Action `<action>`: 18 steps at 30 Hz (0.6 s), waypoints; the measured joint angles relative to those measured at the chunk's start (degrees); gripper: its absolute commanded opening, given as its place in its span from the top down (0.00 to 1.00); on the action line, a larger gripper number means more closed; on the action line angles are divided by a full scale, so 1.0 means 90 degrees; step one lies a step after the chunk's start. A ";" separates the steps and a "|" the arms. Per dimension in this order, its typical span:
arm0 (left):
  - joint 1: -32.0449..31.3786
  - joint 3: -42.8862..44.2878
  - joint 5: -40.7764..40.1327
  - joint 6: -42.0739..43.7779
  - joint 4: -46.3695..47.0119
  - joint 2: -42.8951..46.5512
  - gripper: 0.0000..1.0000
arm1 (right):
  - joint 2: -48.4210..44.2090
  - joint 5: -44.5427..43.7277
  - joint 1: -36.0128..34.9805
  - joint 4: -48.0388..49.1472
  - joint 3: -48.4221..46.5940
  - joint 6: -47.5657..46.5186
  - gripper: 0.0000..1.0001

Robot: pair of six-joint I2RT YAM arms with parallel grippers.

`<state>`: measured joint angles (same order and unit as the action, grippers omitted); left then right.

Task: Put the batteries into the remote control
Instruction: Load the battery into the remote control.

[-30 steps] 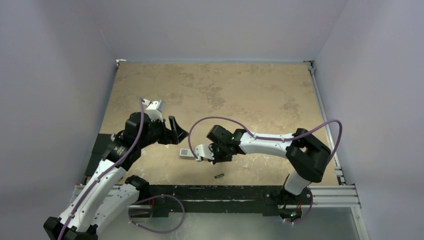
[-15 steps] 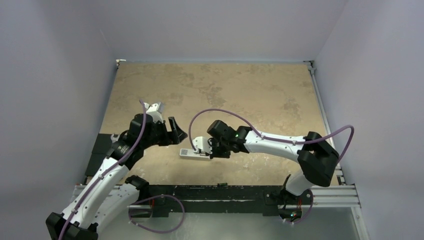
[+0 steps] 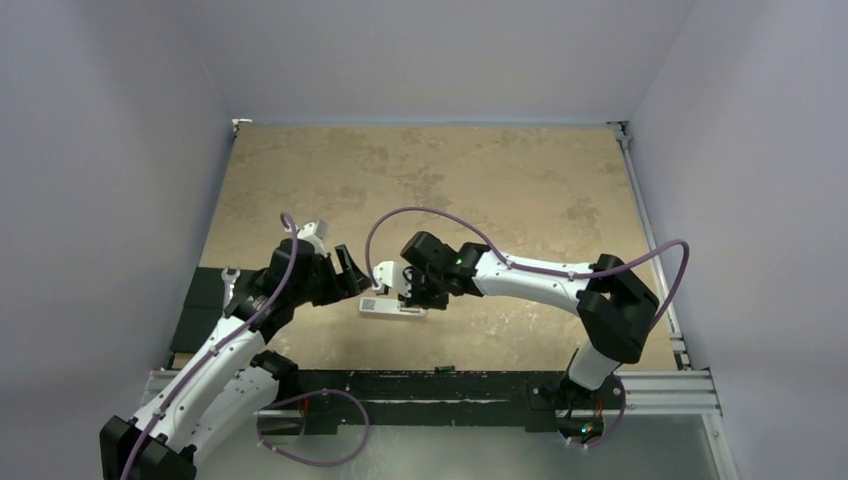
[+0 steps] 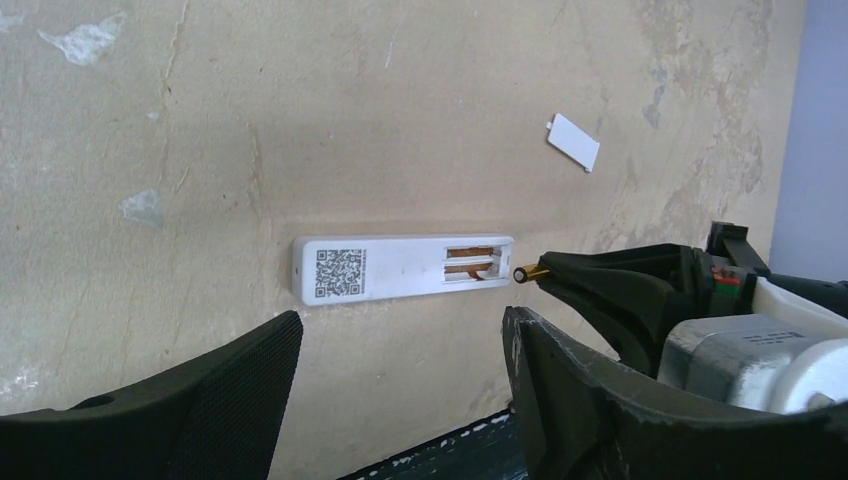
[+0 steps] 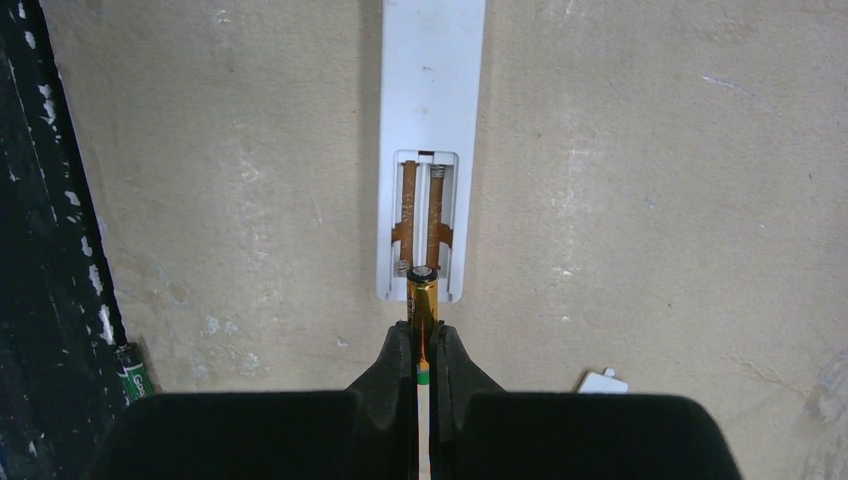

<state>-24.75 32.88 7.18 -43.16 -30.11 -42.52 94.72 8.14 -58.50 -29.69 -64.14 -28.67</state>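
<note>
White remote control back-up just ahead of right claw pinching battery at compartment edge; left claw wide.

Overhead wide; wrist views close, share remote control.

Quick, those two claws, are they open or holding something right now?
Left gripper: open, holding nothing.
Right gripper: closed on a battery, its tip at the remote control's open compartment.
</note>
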 measured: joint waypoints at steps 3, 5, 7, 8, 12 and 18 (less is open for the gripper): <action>0.0000 -0.0182 -0.0002 -0.0143 0.0061 0.0000 0.27 | 0.0085 0.0007 0.0000 -0.0041 -0.0075 0.0046 1.00; 0.0000 -0.0304 0.0000 -0.0214 0.0114 0.0000 0.28 | 0.0165 0.0007 0.0000 -0.0068 -0.0136 0.0075 1.00; 0.0000 -0.0406 0.0000 -0.0289 0.0175 -0.0005 0.28 | 0.0262 0.0005 0.0000 -0.0102 -0.0204 0.0102 1.00; 0.0000 -0.0447 0.0000 -0.0316 0.0197 -0.0007 0.28 | 0.0313 0.0005 0.0000 -0.0124 -0.0243 0.0121 1.00; 0.0000 -0.0617 0.0000 -0.0442 0.0318 -0.0010 0.28 | 0.0486 -0.0005 0.0000 -0.0219 -0.0374 0.0204 1.00; 0.0000 -0.0789 -0.0007 -0.0612 0.0410 -0.0012 0.28 | 0.0597 -0.0007 0.0000 -0.0311 -0.0559 0.0311 1.00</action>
<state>-24.75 25.78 7.11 -48.66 -26.41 -42.63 100.09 8.08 -58.50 -32.49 -69.17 -25.87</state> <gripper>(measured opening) 0.722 0.042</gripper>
